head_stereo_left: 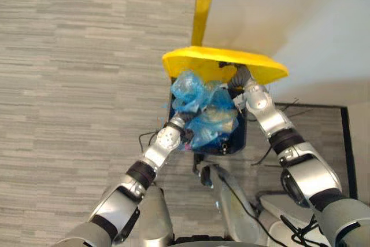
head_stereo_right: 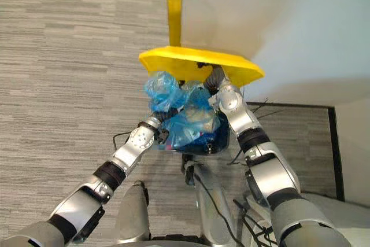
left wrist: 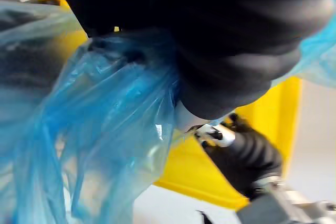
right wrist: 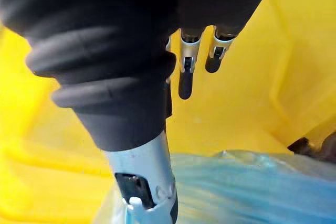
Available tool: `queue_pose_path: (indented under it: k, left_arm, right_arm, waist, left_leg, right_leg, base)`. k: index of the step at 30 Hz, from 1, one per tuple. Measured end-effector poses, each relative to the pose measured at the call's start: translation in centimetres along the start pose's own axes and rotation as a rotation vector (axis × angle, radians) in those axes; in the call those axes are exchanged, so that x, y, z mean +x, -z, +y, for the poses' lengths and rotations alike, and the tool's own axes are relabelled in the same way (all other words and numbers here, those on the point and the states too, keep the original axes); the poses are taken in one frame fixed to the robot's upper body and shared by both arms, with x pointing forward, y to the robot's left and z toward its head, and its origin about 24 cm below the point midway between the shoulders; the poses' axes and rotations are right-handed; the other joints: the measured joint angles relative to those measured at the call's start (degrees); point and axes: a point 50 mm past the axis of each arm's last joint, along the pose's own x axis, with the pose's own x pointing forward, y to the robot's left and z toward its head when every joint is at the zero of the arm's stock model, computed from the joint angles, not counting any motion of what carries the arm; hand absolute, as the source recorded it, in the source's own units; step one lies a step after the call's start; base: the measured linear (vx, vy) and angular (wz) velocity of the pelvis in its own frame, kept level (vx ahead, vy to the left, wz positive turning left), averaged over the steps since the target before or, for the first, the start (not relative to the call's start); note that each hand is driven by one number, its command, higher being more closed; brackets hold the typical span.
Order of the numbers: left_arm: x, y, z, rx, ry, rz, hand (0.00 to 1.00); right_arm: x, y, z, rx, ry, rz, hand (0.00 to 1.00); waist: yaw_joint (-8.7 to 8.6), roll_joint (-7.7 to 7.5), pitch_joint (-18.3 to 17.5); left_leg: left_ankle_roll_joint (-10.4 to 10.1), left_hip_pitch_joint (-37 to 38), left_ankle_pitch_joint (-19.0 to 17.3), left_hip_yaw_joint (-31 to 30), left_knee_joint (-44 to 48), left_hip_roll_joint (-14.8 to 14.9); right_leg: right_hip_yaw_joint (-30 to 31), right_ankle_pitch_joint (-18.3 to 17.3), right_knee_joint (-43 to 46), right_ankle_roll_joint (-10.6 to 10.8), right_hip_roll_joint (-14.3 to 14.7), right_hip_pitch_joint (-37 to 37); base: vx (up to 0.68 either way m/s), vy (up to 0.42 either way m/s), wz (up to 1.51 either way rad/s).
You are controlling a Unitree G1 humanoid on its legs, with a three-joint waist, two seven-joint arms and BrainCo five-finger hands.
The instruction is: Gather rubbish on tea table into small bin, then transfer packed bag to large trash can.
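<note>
Though crumpled, the blue bag apparently stretches lengthwise toward the yellow lid.

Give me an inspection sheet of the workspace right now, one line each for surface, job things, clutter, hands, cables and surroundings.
surface: grey striped floor.
job's things: crumpled blue bag at the open top of the dark trash can, below its raised yellow lid.
clutter: nothing seen.
hands: left hand against the blue bag, its grip hidden by plastic; right hand open, straight fingers at the yellow lid.
cables: thin black cables around the can and near my base.
surroundings: white wall behind the can, with a yellow upright strip on it.
</note>
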Motion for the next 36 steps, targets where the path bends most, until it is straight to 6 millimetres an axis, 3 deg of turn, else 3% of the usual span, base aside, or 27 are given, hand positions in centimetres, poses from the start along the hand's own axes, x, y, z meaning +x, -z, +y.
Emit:
queue_pose_path:
  k: [5, 6, 9, 15, 19, 23, 32, 34, 36]
  left_arm:
    - [0.6, 2.5, 1.8, 0.144, -0.033, 0.158, 1.0]
    - [0.4, 3.4, 2.2, 0.165, -0.042, 0.21, 0.0]
    - [0.1, 4.2, 2.4, 0.201, -0.054, 0.265, 0.0]
    - [0.5, 3.5, 2.4, 0.228, -0.094, 0.247, 0.0]
    - [0.6, 3.2, 1.5, 0.23, -0.083, 0.233, 0.0]
    - [0.1, 3.8, 1.5, 0.263, -0.075, 0.258, 0.0]
    - [-4.6, 8.0, 4.5, 0.337, -0.114, 0.372, 0.0]
    - [-7.0, 9.5, 4.7, 0.29, -0.137, 0.405, 0.0]
    - [-8.6, 10.2, 4.8, 0.25, -0.151, 0.423, 0.0]
  right_arm:
    - [1.3, -3.7, -1.4, -0.011, 0.038, -0.119, 0.0]
    - [1.3, -4.6, -1.5, -0.009, 0.043, -0.16, 0.0]
    - [1.1, -5.5, -0.9, 0.013, 0.026, -0.202, 0.0]
    - [-0.2, -7.4, 1.4, 0.107, -0.024, -0.314, 0.0]
    - [-0.7, -7.1, 2.2, 0.121, -0.042, -0.321, 0.0]
    - [-1.8, -5.5, 3.1, 0.122, -0.059, -0.289, 0.0]
    - [-6.3, 2.5, 5.7, 0.088, -0.132, -0.044, 0.0]
    - [-9.2, 6.1, 6.5, 0.122, -0.153, 0.088, 0.0]
    - [-10.8, 7.7, 6.7, 0.141, -0.155, 0.151, 0.0]
  waist:
    - [-1.55, -1.63, 1.8]
    - [-1.83, -2.07, 2.4]
    - [-1.75, -2.43, 2.9]
    - [-1.28, -2.42, 2.9]
    - [-0.67, -2.42, 2.9]
    - [-0.01, -2.44, 2.8]
    - [0.26, -3.06, 1.4]
    - [0.59, -3.22, -1.3]
    - [1.04, -3.15, -2.4]
  left_leg:
    - [0.8, -4.8, -1.2, 1.6, 3.3, 0.1]
    - [0.8, -5.7, -1.6, 1.9, 4.2, 0.3]
    - [0.8, -7.8, -2.4, 2.4, 5.8, 1.0]
    - [1.0, -8.2, -2.6, 2.7, 5.8, 1.5]
    - [1.0, -7.8, -2.6, 2.8, 5.9, 1.3]
    - [0.9, -6.4, -2.5, 2.7, 5.7, 1.0]
    - [0.6, 3.1, -0.6, 2.0, 0.1, -0.2]
    - [0.7, 5.5, -0.3, 1.1, -0.5, -0.7]
    - [1.0, 7.1, -0.1, 1.2, -0.6, -1.4]
  right_leg:
    - [1.8, 2.2, -0.8, -0.3, 0.7, -4.1]
    - [2.0, 2.6, -0.8, -0.1, 0.9, -5.2]
    - [2.3, 3.3, -0.3, -1.0, 1.3, -7.2]
    - [2.4, 3.1, 0.1, -0.8, 1.2, -7.3]
    - [2.4, 2.7, 0.9, -0.6, 0.9, -7.3]
    - [2.2, 2.0, 1.9, -0.4, 0.6, -6.9]
    - [0.9, 0.8, 0.6, 0.0, -0.7, 2.4]
    - [-0.2, 0.2, 0.8, -0.4, -1.5, 5.3]
    - [-0.1, 0.3, 0.5, -0.4, -2.2, 7.0]
  base:
    - [-0.03, 0.045, -0.27]
    - [0.01, 0.051, -0.24]
    - [0.02, 0.035, -0.15]
    - [0.01, 0.006, -0.01]
    - [0.0, 0.0, 0.0]
    - [0.01, -0.007, 0.05]
    - [0.01, 0.016, 0.15]
    - [0.04, 0.034, 0.34]
    - [-0.01, 0.062, 0.17]
